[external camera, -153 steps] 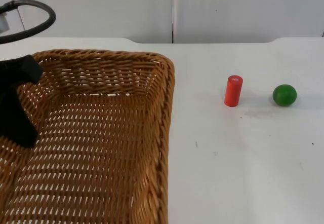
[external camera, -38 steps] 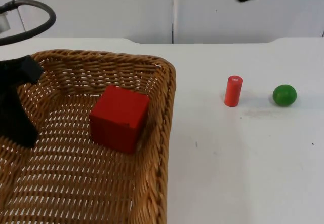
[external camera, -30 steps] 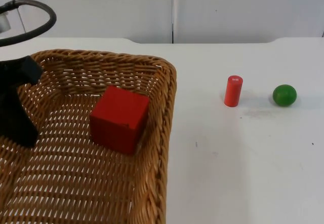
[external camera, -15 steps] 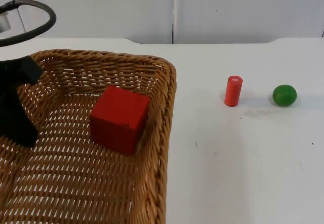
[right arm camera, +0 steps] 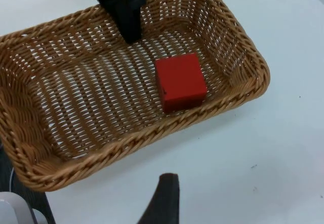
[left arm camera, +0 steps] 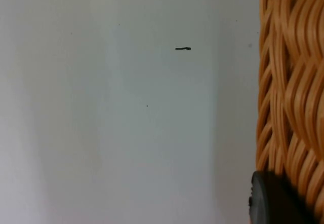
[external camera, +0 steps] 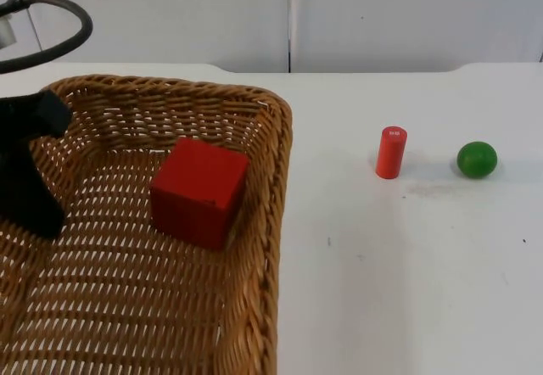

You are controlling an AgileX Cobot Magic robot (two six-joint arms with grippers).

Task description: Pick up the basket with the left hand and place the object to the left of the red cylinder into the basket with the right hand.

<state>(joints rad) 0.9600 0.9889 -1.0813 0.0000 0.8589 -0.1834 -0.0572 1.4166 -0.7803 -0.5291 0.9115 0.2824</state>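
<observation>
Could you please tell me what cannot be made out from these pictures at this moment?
- Left gripper inside the woven wicker basket: top view, its own black body hides whether the fingers clamp the rim.
- Right gripper: right wrist view, cut off by the edge.
- White mark on the red cylinder: top view, too small.
- Red cube: underside hidden.

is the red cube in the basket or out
In. The cube sits on the basket floor near its right wall, weave on all sides.
</observation>
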